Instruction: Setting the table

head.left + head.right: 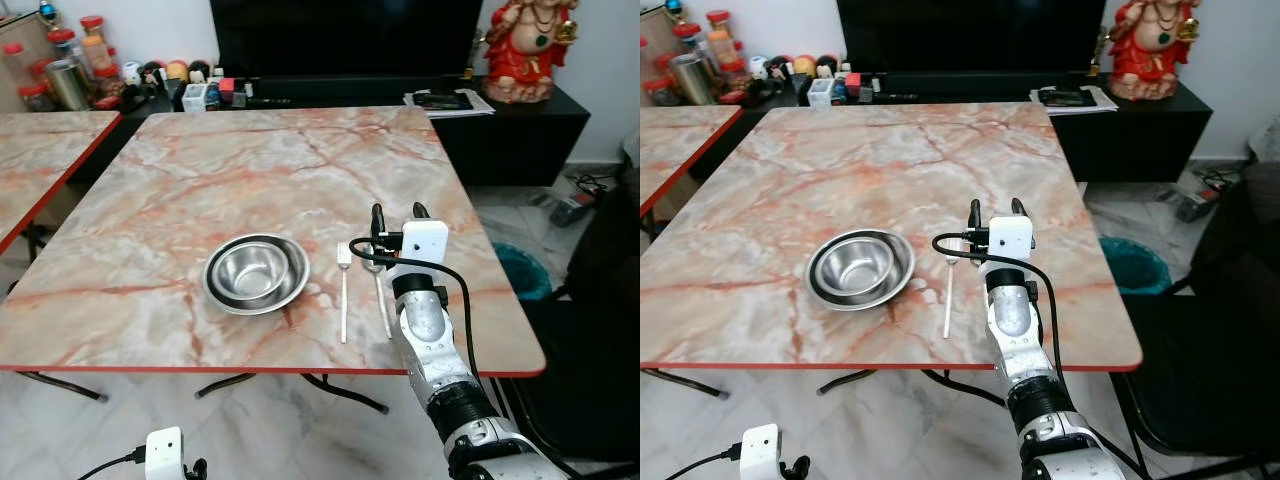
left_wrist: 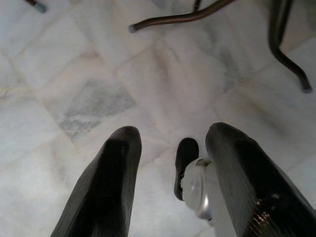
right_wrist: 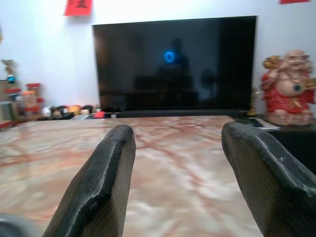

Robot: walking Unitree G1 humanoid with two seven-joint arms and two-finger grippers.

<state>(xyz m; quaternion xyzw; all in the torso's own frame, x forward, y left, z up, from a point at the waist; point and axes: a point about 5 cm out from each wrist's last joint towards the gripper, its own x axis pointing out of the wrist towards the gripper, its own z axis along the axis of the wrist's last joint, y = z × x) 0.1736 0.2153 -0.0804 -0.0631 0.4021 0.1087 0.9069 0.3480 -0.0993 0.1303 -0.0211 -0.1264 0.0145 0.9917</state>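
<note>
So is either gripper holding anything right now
Nothing is held. The right gripper is open above the marble table; the left gripper hangs open over the floor.

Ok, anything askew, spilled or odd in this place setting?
Nothing stands out. The steel bowl sits upright on the marble table, nothing spilled. The fork and spoon lie roughly parallel beside it. The right gripper hovers over them, jaws open.

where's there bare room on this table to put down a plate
The marble-patterned table is bare across its far half, between the round steel bowl and the edge by the black TV cabinet, and along its left side. The near right is crowded: white fork, metal spoon, and the open right gripper above them. The left gripper hangs over the floor.
</note>
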